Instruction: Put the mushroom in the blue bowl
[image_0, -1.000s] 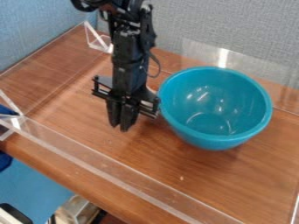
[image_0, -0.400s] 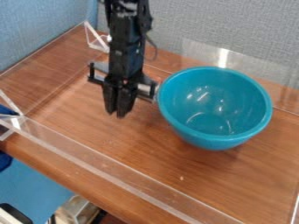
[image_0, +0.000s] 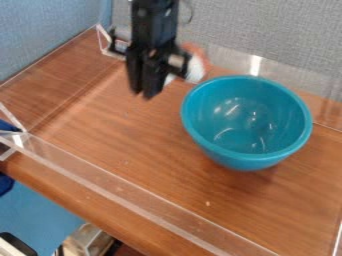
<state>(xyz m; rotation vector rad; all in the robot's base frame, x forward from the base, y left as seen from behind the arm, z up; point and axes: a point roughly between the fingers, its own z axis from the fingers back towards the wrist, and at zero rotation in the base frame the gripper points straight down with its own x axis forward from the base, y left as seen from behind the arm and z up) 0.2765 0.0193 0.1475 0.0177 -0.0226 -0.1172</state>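
My gripper (image_0: 146, 88) hangs high above the wooden table, pointing straight down, left of the blue bowl (image_0: 249, 122) and behind its near rim. The picture of it is blurred. A small cream-white and orange-brown shape, the mushroom (image_0: 191, 65), sticks out on the right side of the dark fingers (image_0: 139, 80), lifted off the table with them. The jaws look closed on it. The glossy teal bowl stands upright on the table with nothing inside.
Low clear acrylic walls (image_0: 123, 192) fence the brown wooden table (image_0: 94, 120), with a taller clear panel (image_0: 267, 62) behind the bowl. A blue wall stands at the back left.
The gripper has risen from the table surface, staying shut, and drifted a little toward the back. The mushroom, hidden behind the fingers before, now shows at its right side.
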